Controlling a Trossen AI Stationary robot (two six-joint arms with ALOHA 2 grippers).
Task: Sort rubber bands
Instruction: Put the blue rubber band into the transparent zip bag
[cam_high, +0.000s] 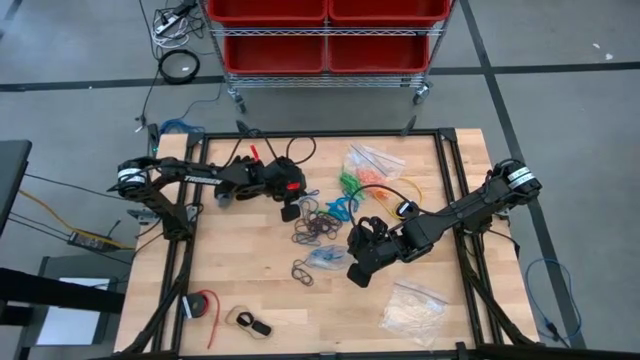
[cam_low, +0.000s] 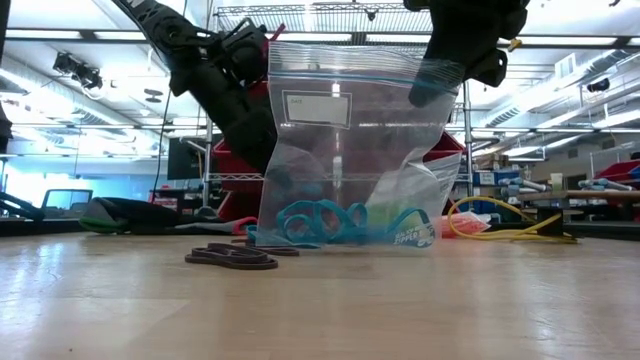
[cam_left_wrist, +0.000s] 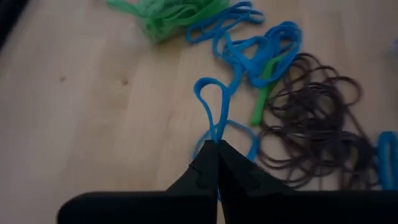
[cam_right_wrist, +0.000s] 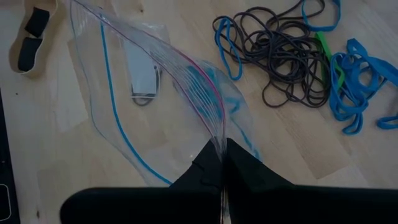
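Closest to us in the low view, a flat little stack of dark rubber bands (cam_low: 232, 258) lies on the wooden worktop (cam_low: 320, 310), just in front of a clear zip bag (cam_low: 350, 140) that stands upright with blue rubber bands (cam_low: 325, 222) gathered at its bottom. We see a white label patch on the bag, but we cannot read any writing on it, nor the small print low on its corner.

From above, we find the loose rubber bands (cam_high: 318, 222) heaped near the middle of the worktop: thin loops in dark brown-black, blue and green, tangled together. A green bunch (cam_high: 349, 184) sits toward the far edge.

We see the left gripper (cam_left_wrist: 217, 149) with its jaws pressed together on a single blue band (cam_left_wrist: 212, 102), which rises from the tips as a narrow teardrop loop. Beyond it lie more blue loops (cam_left_wrist: 261, 46), a green bunch (cam_left_wrist: 168, 14) and a dark tangle (cam_left_wrist: 311, 124), all apart from the jaws.

We see the right gripper (cam_right_wrist: 224, 146) with its jaws pinched shut on the top edge of the zip bag, beside its pink and blue seal lines, the bag draping away from them. The dark tangle (cam_right_wrist: 280, 53) and blue loops (cam_right_wrist: 357, 78) lie well clear of these jaws.
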